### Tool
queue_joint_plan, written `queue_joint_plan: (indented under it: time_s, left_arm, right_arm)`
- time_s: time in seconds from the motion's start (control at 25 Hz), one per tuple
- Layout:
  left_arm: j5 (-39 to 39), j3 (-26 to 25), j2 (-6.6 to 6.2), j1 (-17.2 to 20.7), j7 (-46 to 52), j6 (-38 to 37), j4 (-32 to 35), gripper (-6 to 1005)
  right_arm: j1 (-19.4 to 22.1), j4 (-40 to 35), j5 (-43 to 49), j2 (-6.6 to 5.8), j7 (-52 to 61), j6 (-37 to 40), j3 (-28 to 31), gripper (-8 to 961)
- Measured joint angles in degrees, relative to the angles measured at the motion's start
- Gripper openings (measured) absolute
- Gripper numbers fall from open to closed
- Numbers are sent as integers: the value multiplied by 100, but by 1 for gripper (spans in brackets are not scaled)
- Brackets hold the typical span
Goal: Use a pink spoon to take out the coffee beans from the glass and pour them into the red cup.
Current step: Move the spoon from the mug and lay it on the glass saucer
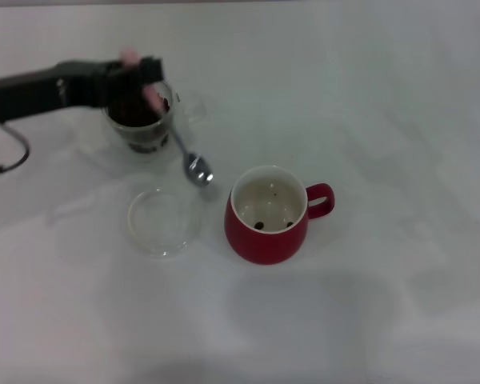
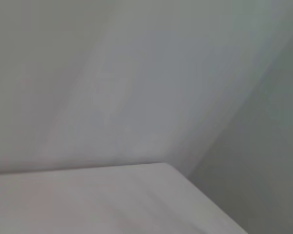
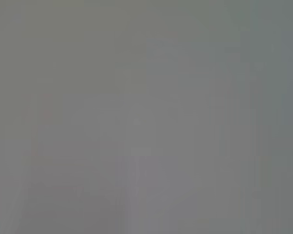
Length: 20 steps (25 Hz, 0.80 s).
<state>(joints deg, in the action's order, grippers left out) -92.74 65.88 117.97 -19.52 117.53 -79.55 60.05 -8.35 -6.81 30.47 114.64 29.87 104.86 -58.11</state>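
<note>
1. Left gripper over glass, pinching spoon by pink handle
2. Spoon bowl hangs outside glass, near cup
3. A few beans in cup
4. Risk: loose tilted grip, spoon may slip or knock glass

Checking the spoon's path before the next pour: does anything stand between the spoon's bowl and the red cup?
Nothing visible does. The left claw holds the pink-handled metal spoon over the clear glass mug; bare white table separates its bowl from the red ceramic cup. The shallow glass dish sits aside.
</note>
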Motion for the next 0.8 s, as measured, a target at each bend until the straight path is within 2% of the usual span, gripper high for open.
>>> queue_joint_plan:
  time_s: [0.36,0.52,0.8]
  left_arm:
    - [-59,-162,-11,581,-145,12,-218,124]
    - [-216,-419,36,605,-249,35,-535,124]
    - [-290,-663,44,571,-430,146,-929,125]
  right_arm:
    - [-19,-14,-7,-111,497,45,234,766]
    - [-14,-14,-7,-111,502,11,233,766]
    - [-8,-13,13,-104,556,-8,223,766]
